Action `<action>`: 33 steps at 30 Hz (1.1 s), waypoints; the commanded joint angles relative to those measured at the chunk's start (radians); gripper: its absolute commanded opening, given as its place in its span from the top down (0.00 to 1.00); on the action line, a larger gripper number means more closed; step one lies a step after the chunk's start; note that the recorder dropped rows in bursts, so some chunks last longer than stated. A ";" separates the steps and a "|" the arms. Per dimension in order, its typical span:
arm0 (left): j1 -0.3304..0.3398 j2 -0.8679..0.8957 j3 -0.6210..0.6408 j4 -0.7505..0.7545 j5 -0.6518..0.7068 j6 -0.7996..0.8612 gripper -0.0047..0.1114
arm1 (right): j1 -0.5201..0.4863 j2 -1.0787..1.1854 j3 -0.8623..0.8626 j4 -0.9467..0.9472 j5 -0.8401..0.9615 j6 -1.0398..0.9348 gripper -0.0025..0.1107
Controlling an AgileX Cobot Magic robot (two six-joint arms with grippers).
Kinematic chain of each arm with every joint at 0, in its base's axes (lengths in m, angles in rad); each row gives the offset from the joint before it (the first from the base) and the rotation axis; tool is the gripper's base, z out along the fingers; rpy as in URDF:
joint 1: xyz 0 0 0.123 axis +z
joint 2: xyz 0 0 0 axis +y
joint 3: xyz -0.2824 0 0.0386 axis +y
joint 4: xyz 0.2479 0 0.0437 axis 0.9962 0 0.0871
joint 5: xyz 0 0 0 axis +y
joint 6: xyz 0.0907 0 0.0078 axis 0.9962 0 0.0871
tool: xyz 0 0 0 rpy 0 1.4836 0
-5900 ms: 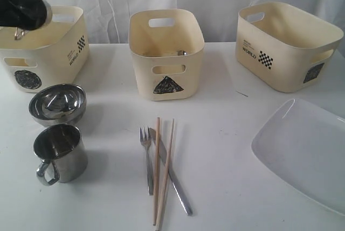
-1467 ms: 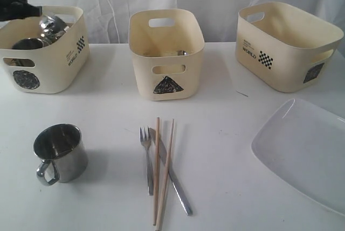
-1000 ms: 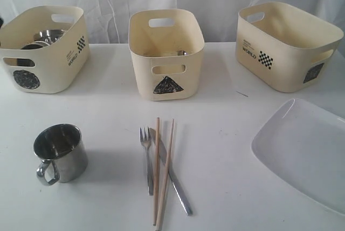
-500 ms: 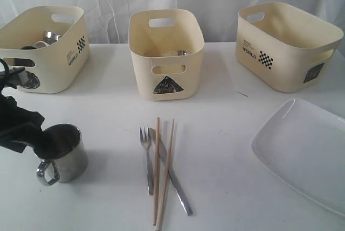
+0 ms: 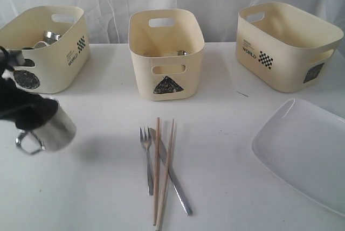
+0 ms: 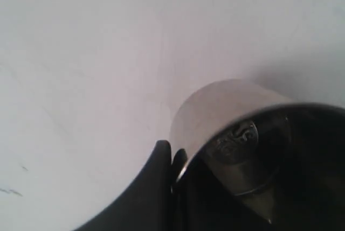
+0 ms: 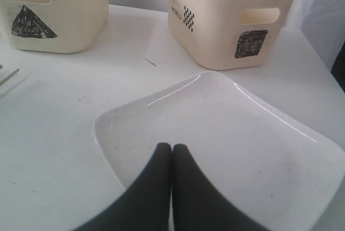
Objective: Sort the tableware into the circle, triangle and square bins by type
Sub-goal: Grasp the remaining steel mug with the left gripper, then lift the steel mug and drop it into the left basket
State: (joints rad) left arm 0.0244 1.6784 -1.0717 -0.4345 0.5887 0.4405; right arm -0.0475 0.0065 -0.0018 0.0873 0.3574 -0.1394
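Observation:
My left gripper (image 5: 38, 113) is shut on the rim of a steel mug (image 5: 51, 131), which hangs tilted above the table at the left. In the left wrist view the fingers (image 6: 161, 161) pinch the mug's wall (image 6: 221, 107). The circle bin (image 5: 46, 48) holds steel ware. A fork (image 5: 146, 158), a knife (image 5: 175, 182) and two wooden chopsticks (image 5: 163, 172) lie in the middle front. The large white plate (image 5: 304, 153) lies at the right; my right gripper (image 7: 172, 153) hangs shut over the plate (image 7: 226, 128), holding nothing.
The triangle bin (image 5: 166, 53) stands at the back middle and the square bin (image 5: 285, 42) at the back right. A white curtain hangs behind the bins. The table's front edge is close to the cutlery.
The steel bowls went from the table into the circle bin. My left gripper then came down on the mug, closed on its rim and has lifted it up and to the left.

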 commanded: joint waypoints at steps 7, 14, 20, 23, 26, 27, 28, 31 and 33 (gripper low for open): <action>0.061 -0.139 -0.290 -0.117 -0.812 -0.056 0.96 | 0.000 -0.007 0.002 -0.006 -0.007 0.004 0.98; 0.050 0.098 -0.326 0.310 -1.127 -0.351 0.93 | 0.000 -0.007 0.002 -0.006 -0.007 0.004 0.98; 0.040 0.292 -0.425 0.734 -1.068 -0.606 0.73 | 0.000 -0.007 0.002 -0.006 -0.007 0.004 0.98; 0.040 0.357 -0.454 0.734 -1.068 -0.625 0.60 | 0.000 -0.007 0.002 -0.006 -0.007 0.004 0.98; 0.040 0.388 -0.466 0.734 -1.064 -0.642 0.49 | 0.000 -0.007 0.002 -0.006 -0.007 0.004 0.98; 0.040 0.388 -0.466 0.734 -1.062 -0.659 0.46 | 0.000 -0.007 0.002 -0.006 -0.007 0.004 0.98; 0.040 0.388 -0.466 0.734 -1.048 -0.675 0.44 | 0.000 -0.007 0.002 -0.006 -0.007 0.004 0.98; 0.040 0.368 -0.466 0.736 -1.014 -0.716 0.40 | 0.000 -0.007 0.002 -0.006 -0.007 0.004 0.98; 0.040 0.343 -0.466 0.742 -0.971 -0.734 0.40 | 0.000 -0.007 0.002 -0.006 -0.007 0.004 0.98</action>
State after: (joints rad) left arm 0.0641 2.0629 -1.5314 0.2960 -0.4182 -0.2552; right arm -0.0475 0.0065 -0.0018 0.0873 0.3574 -0.1394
